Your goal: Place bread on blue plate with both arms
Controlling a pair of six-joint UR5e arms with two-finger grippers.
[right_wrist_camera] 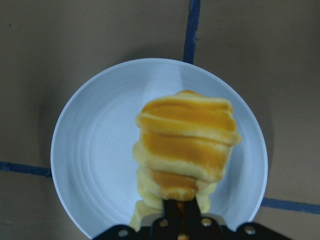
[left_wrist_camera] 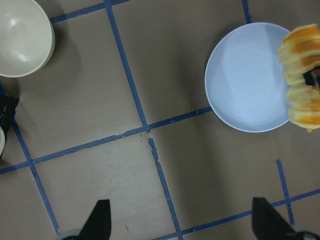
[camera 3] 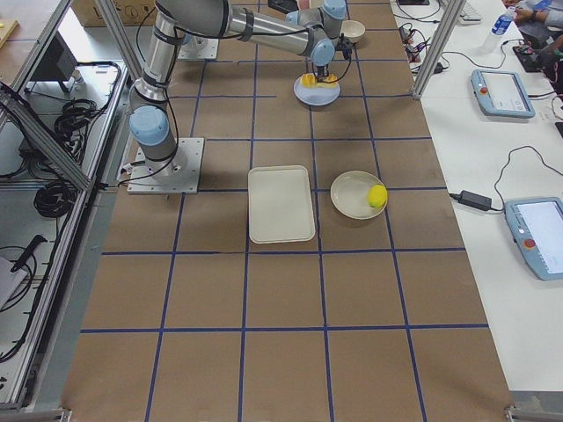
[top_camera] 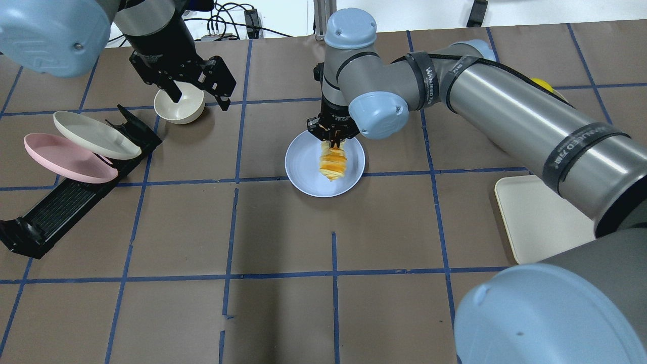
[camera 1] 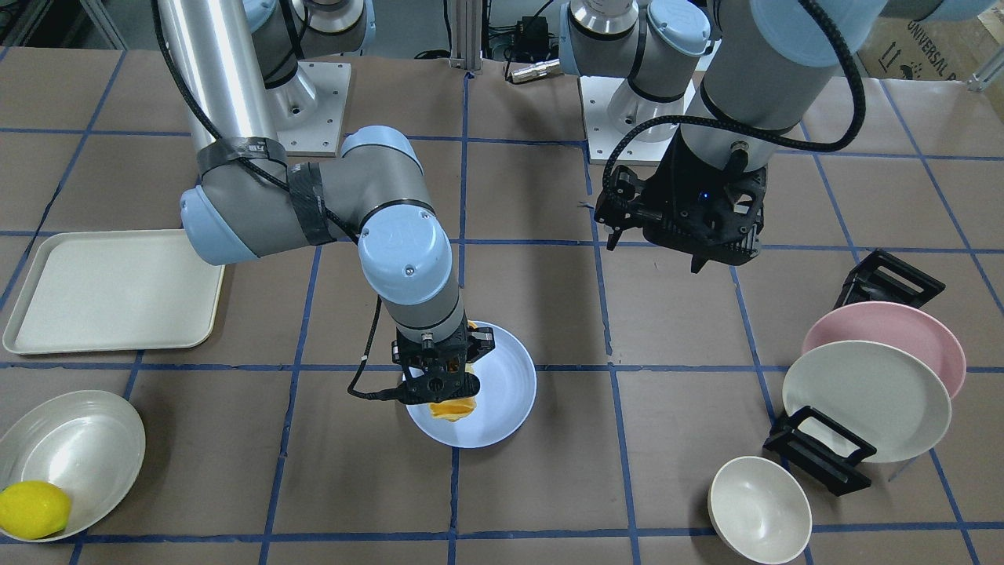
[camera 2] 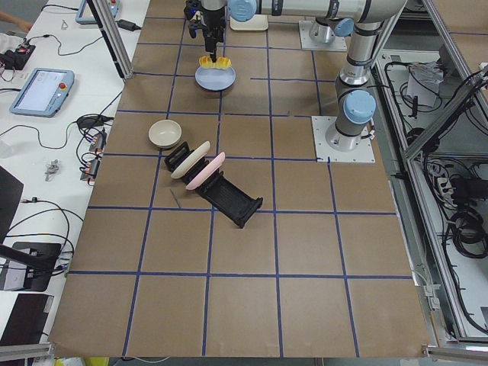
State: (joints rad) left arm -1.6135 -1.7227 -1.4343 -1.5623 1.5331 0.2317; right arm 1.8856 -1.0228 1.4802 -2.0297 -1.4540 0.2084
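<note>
The bread, an orange and cream striped loaf, is held around its middle in my right gripper, which is shut on it. It hangs over the blue plate near the table's middle; I cannot tell whether it touches the plate. The right wrist view shows the bread above the plate, with the gripper clamped around its middle. My left gripper is open and empty, off to the left above bare table. In the left wrist view the plate and bread lie at the upper right.
A pink plate and a cream-white plate lean in a black rack at the left. A cream tray and a bowl holding a lemon lie on my right side.
</note>
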